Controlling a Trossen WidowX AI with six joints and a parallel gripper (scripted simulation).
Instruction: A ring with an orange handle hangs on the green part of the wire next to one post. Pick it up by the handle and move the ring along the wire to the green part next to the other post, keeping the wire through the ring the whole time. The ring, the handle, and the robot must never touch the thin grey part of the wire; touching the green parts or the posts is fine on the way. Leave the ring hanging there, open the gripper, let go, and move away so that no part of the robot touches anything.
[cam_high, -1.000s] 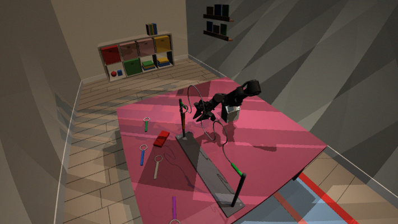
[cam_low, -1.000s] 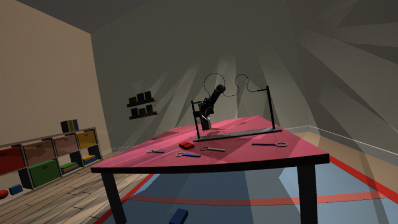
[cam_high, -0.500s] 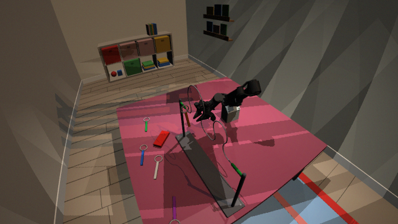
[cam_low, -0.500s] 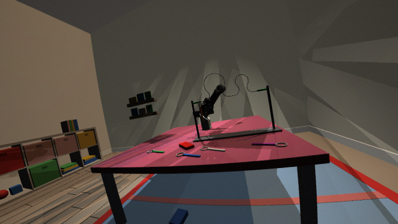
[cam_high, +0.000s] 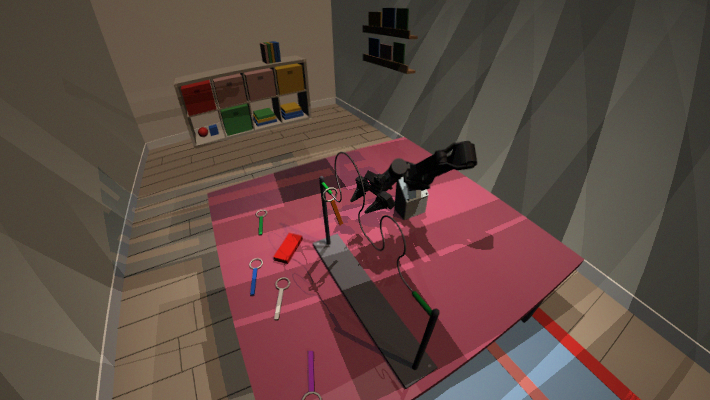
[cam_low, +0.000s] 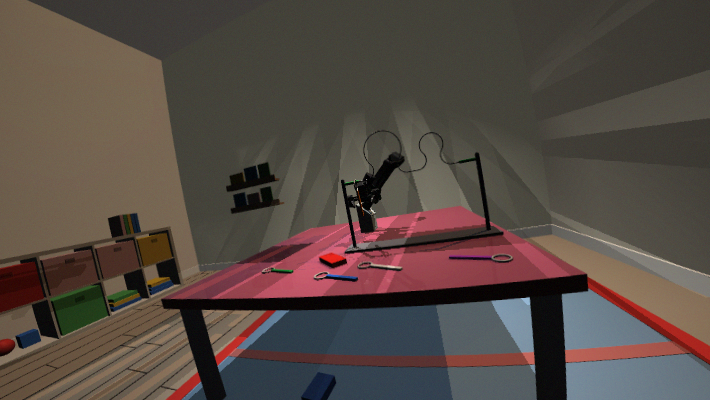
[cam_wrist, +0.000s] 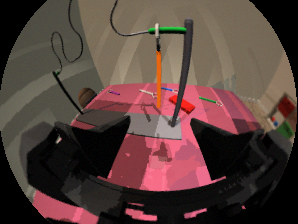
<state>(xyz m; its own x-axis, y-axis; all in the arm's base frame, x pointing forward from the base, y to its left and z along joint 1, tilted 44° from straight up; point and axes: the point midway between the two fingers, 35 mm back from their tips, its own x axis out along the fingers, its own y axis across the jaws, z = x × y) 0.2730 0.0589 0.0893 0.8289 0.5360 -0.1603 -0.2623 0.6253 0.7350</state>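
The ring (cam_high: 331, 194) with its orange handle (cam_high: 336, 212) hangs on the green part of the wire (cam_high: 328, 190) next to the far post (cam_high: 325, 210). In the wrist view the orange handle (cam_wrist: 158, 72) hangs straight down from the green wire (cam_wrist: 172, 30) beside the post (cam_wrist: 181, 72). My gripper (cam_high: 369, 197) is open and empty, a short way to the right of the handle, not touching it. The thin grey wire (cam_high: 380, 225) loops toward the near post (cam_high: 425, 337), whose green part (cam_high: 421, 301) is bare.
A dark base plate (cam_high: 372, 305) joins the posts. Spare rings with green (cam_high: 260, 222), blue (cam_high: 254, 276), white (cam_high: 280, 298) and purple (cam_high: 311, 372) handles and a red block (cam_high: 288, 247) lie on the left of the table. The arm's base (cam_high: 411, 200) stands behind the wire.
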